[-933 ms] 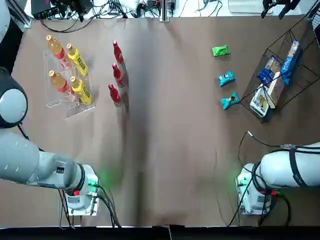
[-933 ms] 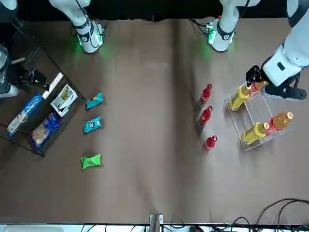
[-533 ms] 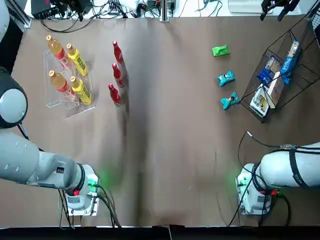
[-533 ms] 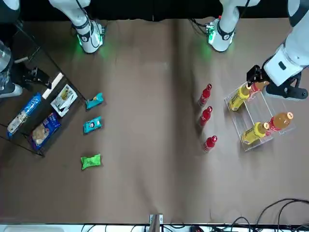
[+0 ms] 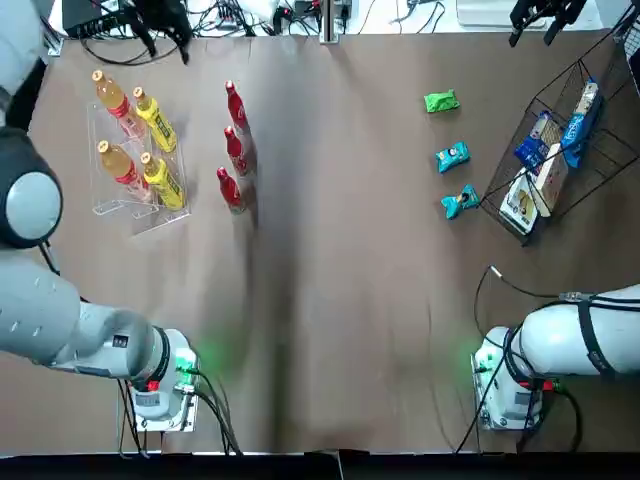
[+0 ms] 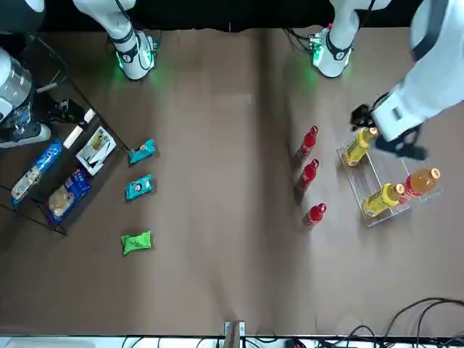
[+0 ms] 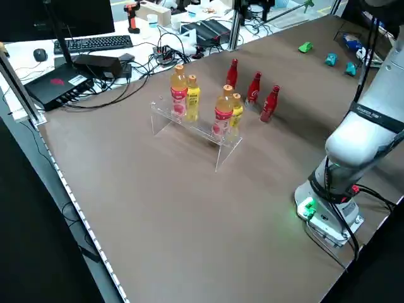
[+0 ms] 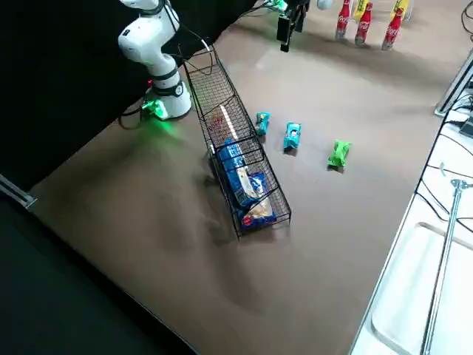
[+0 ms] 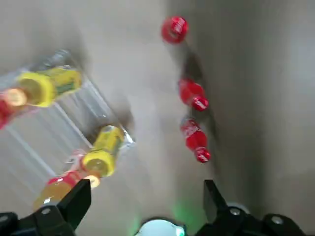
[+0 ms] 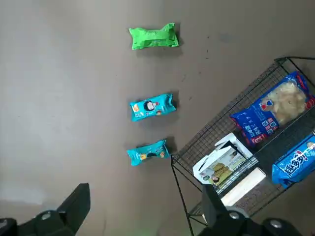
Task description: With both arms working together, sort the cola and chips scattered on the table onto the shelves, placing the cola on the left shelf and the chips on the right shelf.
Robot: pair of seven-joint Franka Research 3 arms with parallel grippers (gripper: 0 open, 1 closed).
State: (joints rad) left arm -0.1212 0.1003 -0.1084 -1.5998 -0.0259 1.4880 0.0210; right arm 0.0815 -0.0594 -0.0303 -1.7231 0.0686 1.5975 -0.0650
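Note:
Three red cola bottles (image 5: pixel 236 150) stand in a row on the table (image 5: pixel 340 300), beside the clear left shelf (image 5: pixel 112 208). The green chips (image 5: pixel 441 101) and two teal chips (image 5: pixel 452 155) lie next to the black wire right shelf (image 5: pixel 600 185). My left gripper (image 9: pixel 147 209) hangs open high over the cola (image 9: pixel 193 93) and the shelf edge, holding nothing. My right gripper (image 10: pixel 145 211) hangs open high over the chips (image 10: pixel 152 107), also holding nothing. In the top view both grippers show at the far edge, the left (image 5: pixel 160 18) and the right (image 5: pixel 540 12).
The left shelf holds two orange-drink bottles (image 5: pixel 110 95) and two yellow-labelled bottles (image 5: pixel 163 180). Larger blue and white packages (image 5: pixel 560 135) lie in the right shelf. Cables and equipment (image 5: pixel 210 15) line the far table edge. Both arm bases (image 5: pixel 160 395) stand at the near edge.
The left gripper has swung from over the left shelf toward the cola row. The right gripper has shifted a little toward the chips. Nothing on the table has moved.

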